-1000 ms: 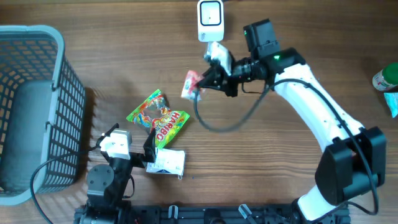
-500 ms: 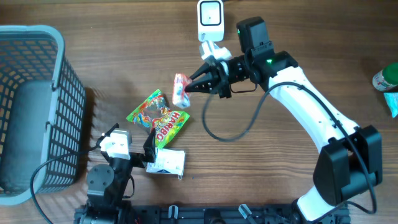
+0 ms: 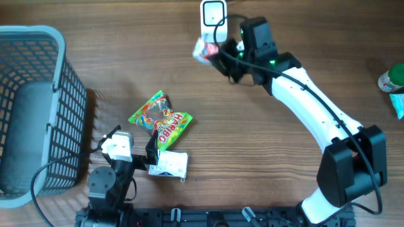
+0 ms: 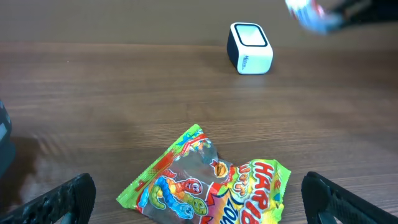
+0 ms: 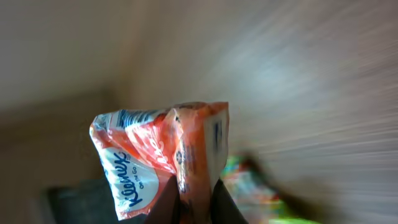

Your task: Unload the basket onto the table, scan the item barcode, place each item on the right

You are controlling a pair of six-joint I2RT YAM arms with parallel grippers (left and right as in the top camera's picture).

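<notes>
My right gripper (image 3: 218, 55) is shut on an orange and white Kleenex tissue pack (image 3: 203, 50), held in the air just below and left of the white scanner (image 3: 213, 12) at the table's far edge. In the right wrist view the pack (image 5: 155, 155) sticks up from between the dark fingers (image 5: 166, 202), and the background is blurred. From the left wrist view the scanner (image 4: 250, 48) stands upright and the pack (image 4: 309, 12) is a blur at the top right. My left gripper (image 4: 199, 208) rests open near the front edge, with nothing between its fingers.
A green Haribo bag (image 3: 161, 118) lies mid-table in front of the left gripper. Beside that gripper lies a white packet (image 3: 169, 164). A grey basket (image 3: 60, 38) fills the left side. A green-capped item (image 3: 392, 79) sits at the right edge.
The right arm swung the tissue pack first left over the Haribo bag, then up and back to the scanner. The left arm stayed still.
</notes>
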